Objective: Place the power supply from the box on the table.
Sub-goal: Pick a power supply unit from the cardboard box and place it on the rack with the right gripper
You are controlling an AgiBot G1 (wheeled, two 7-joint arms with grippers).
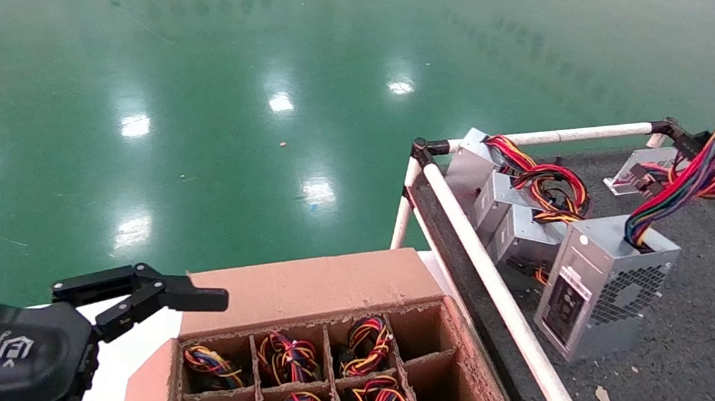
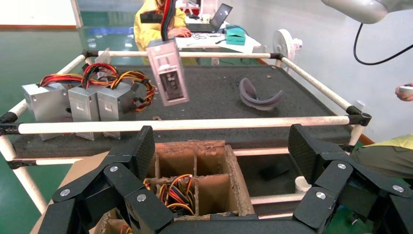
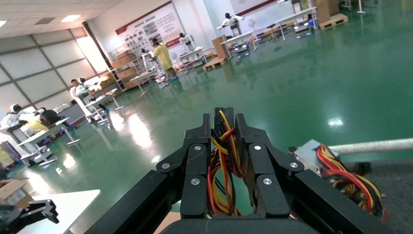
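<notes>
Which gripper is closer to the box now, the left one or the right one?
Left. The left gripper, open, hovers just beside the box, at its near-left corner. The right gripper is over the table, shut on the wire bundle of the power supply.

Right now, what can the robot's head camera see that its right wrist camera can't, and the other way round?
Of the two, only the head view shows the box with its wire-filled cells and the whole power supply over the table.

Only the right wrist view shows the right end effector up close, shut on the power supply's wire bundle, plus people at far workbenches.

Both show the white rail, a silver unit with red-yellow wires and the green floor.
</notes>
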